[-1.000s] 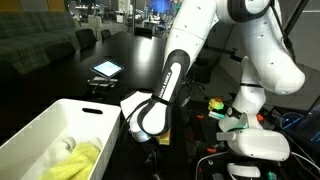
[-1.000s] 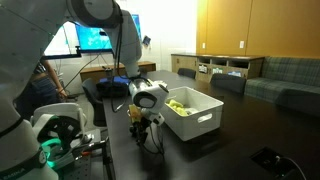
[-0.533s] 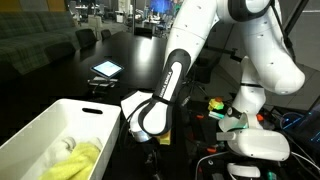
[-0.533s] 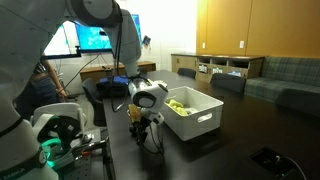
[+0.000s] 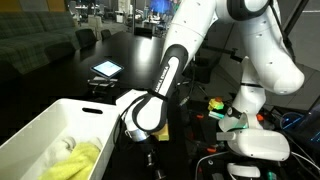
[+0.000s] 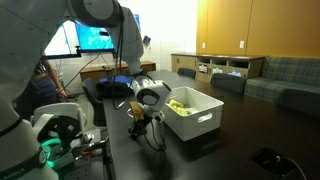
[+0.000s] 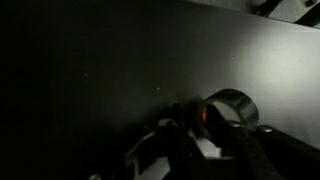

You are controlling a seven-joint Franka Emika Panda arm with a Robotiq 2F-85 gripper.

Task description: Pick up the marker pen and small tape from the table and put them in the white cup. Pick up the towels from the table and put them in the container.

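Hand [image 6: 139, 126] shifted slightly toward the container [image 6: 200, 118] since a second ago, low over the dark desk [image 6: 240, 145], jaws about a third open, one tape ring [image 7: 228, 108] dim in the wrist view, one yellow-green towel [image 5: 78, 162] lying inside the container.

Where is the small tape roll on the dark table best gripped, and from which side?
Pinch the wall of the tape roll, coming from straight above. It seems to lie flat on the table, hole upward, leaving the rim exposed.
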